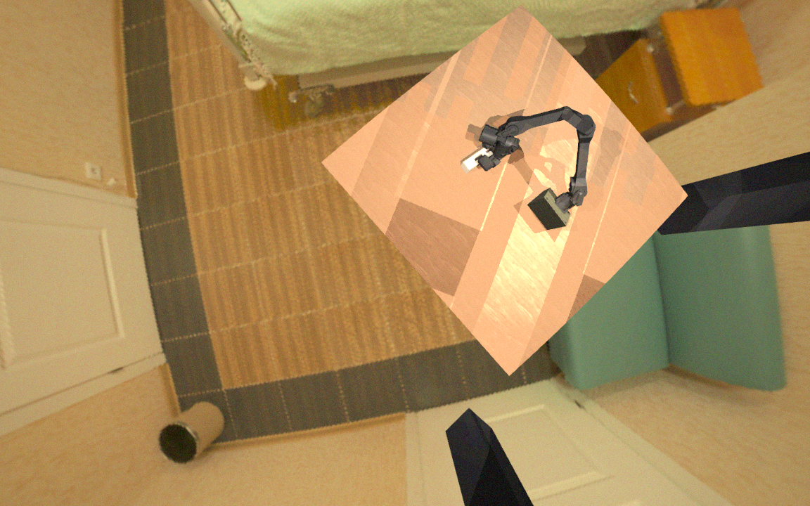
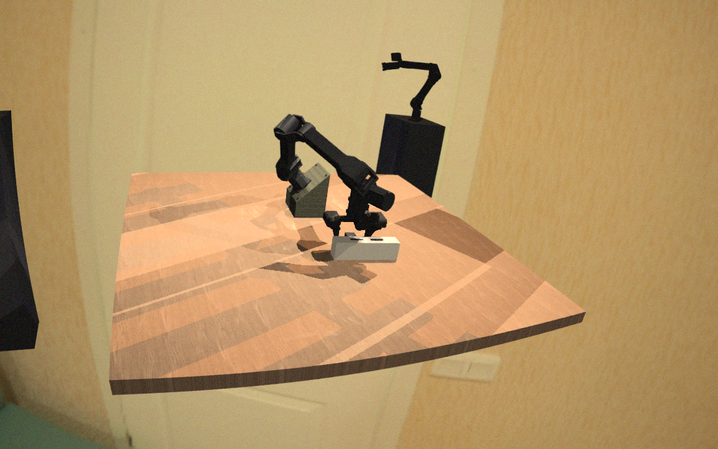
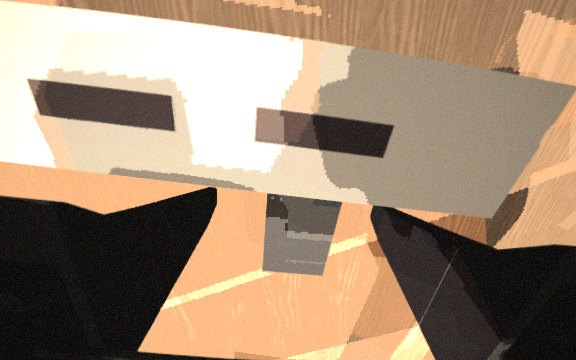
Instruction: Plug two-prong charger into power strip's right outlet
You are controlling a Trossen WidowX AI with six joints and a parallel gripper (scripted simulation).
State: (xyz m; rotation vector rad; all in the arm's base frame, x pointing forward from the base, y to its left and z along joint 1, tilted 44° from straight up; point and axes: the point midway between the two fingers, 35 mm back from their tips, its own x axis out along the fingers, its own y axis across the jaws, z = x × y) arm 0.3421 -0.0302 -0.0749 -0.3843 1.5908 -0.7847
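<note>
No lettering, numbers, brands or signs can be read anywhere.

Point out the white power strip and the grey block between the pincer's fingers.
White power strip [image 1: 470, 164] [image 2: 366, 251] [image 3: 433, 105]: top, exterior, wrist; its casing.
Grey block [image 3: 295, 252]: wrist; its lower face.

From my wrist view, the power strip runs across the upper frame, white toward the left and shaded grey-beige at right, with two dark purplish-brown rectangles. Below its middle I see a grey block. My gripper is black. In my top view, the table is peachy wood, patterned with brown patches and pale yellow streaks.
</note>
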